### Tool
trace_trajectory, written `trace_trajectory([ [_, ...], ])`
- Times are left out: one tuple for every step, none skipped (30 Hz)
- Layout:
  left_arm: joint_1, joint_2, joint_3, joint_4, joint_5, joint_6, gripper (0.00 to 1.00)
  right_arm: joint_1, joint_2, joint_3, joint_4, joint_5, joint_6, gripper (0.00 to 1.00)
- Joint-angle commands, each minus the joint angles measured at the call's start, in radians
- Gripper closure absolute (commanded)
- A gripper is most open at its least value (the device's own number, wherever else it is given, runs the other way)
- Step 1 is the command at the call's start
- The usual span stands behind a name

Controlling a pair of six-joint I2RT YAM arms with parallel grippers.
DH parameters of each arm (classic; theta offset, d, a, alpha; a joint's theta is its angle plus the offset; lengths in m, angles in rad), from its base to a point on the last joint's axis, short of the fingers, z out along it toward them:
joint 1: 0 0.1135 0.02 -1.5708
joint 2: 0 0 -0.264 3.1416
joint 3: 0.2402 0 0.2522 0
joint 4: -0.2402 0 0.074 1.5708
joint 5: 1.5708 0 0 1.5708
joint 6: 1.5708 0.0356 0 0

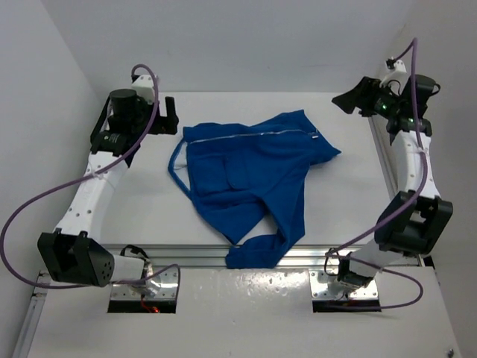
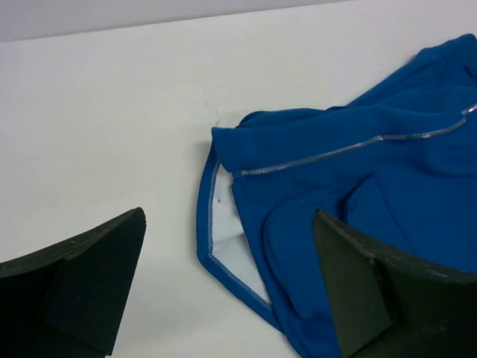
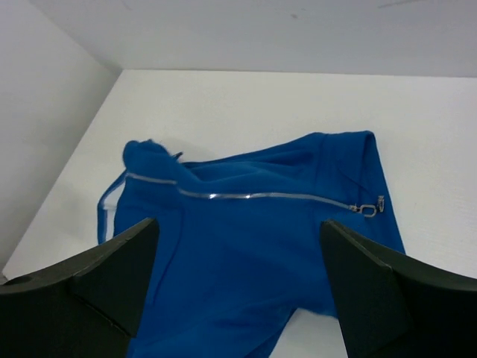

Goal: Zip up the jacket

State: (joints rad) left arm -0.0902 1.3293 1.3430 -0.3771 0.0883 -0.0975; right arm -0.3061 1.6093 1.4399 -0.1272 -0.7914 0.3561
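The bright blue jacket [image 1: 253, 179] lies crumpled on the white table, its lower part hanging over the near edge. Its pale zipper [image 1: 253, 134] runs closed along the far side, and the metal pull [image 3: 369, 209] sits at its right end. My left gripper [image 1: 168, 117] is open and empty, raised by the jacket's left end. In the left wrist view [image 2: 231, 298] the zipper's end [image 2: 298, 160] and a strip of white lining [image 2: 223, 242] show below it. My right gripper [image 1: 349, 101] is open and empty, raised beyond the jacket's right end, looking down on the jacket [image 3: 253, 253].
White walls enclose the table on the left, far and right sides. A metal rail [image 1: 194, 257] runs along the near table edge, by the arm bases. Purple cables loop beside both arms.
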Motion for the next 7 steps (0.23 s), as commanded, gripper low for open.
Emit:
trace_trajectory([
  [0.007,-0.085,-0.047,-0.083,-0.024,-0.054,0.01,-0.025,-0.116,-0.047,-0.149,-0.083,-0.102,0.1],
  [0.02,-0.105,-0.071,-0.092,-0.033,-0.054,0.01,-0.046,-0.136,-0.115,-0.163,-0.085,-0.118,0.08],
  [0.029,-0.125,-0.126,-0.092,-0.045,-0.054,0.01,-0.054,-0.185,-0.143,-0.19,-0.089,-0.129,0.08],
  [0.029,-0.143,-0.148,-0.092,-0.045,-0.054,0.01,-0.059,-0.212,-0.194,-0.21,-0.083,-0.167,0.07],
  [0.038,-0.174,-0.165,-0.092,-0.045,-0.054,0.01,-0.082,-0.282,-0.216,-0.228,-0.081,-0.225,0.05],
  [0.038,-0.185,-0.189,-0.092,-0.045,-0.054,0.01,-0.088,-0.304,-0.263,-0.268,-0.085,-0.265,0.05],
  [0.059,-0.197,-0.199,-0.092,-0.045,-0.064,0.01,-0.097,-0.325,-0.315,-0.278,-0.081,-0.275,0.04],
])
